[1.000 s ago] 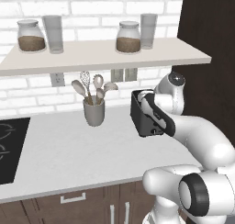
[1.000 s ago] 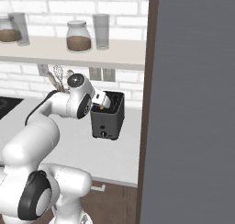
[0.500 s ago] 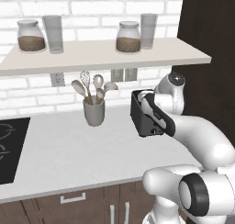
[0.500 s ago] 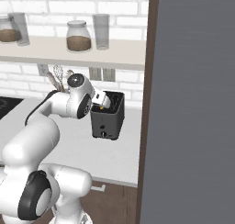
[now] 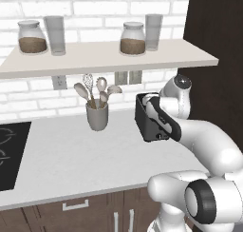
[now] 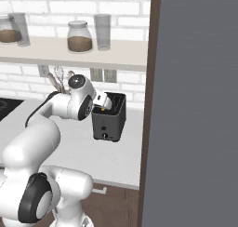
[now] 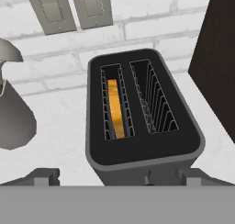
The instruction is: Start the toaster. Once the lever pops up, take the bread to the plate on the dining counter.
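Nothing has moved since a second ago: the arm stays over the toaster point(image 7: 142, 122) on the white worktop point(image 5: 71, 155). The gripper point(image 7: 114, 176) is spread wide, holding nothing (fingertips point(image 7: 43, 176) near the front edge), and the bread point(image 7: 115, 109) sits in the left slot.

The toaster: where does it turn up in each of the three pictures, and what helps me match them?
Left base view: the toaster stands right of centre on the white worktop, partly behind the arm.
Right base view: it sits at centre, beside the dark panel.
Hand view: seen from above, mid-frame, the bread in its left slot.
Shared landmark: the paired wall switches behind it.
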{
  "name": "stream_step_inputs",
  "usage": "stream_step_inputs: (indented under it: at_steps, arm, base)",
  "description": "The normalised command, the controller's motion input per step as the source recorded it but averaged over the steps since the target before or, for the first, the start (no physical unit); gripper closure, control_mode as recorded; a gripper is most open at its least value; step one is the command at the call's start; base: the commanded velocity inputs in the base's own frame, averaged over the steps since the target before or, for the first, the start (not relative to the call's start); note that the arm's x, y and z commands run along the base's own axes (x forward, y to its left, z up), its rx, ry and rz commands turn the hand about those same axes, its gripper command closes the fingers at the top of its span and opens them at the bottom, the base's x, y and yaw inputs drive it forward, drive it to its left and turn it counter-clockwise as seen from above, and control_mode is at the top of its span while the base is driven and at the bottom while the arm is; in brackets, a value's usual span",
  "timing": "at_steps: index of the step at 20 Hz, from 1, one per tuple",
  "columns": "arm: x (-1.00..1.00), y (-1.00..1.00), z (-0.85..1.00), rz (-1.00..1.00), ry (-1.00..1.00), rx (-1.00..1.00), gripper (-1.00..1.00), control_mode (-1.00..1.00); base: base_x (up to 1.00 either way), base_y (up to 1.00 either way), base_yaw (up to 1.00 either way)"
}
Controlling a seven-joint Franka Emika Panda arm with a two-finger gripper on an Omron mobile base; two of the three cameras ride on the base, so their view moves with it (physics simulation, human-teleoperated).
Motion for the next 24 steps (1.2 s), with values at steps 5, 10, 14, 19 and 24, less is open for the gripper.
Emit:
stream_step_inputs:
  at_steps: [5,10,14,19,24]
  arm:
    - [0.00,0.00,0.00,0.00,0.00,0.00,-1.00,-1.00]
    - [0.00,0.00,0.00,0.00,0.00,0.00,-1.00,-1.00]
    - [0.00,0.00,0.00,0.00,0.00,0.00,-1.00,-1.00]
    - [0.00,0.00,0.00,0.00,0.00,0.00,-1.00,-1.00]
    - [0.00,0.00,0.00,0.00,0.00,0.00,-1.00,-1.00]
  base:
    - [0.00,0.00,0.00]
    - [0.00,0.00,0.00]
    - [0.00,0.00,0.00]
    - [0.00,0.00,0.00]
    - [0.00,0.00,0.00]
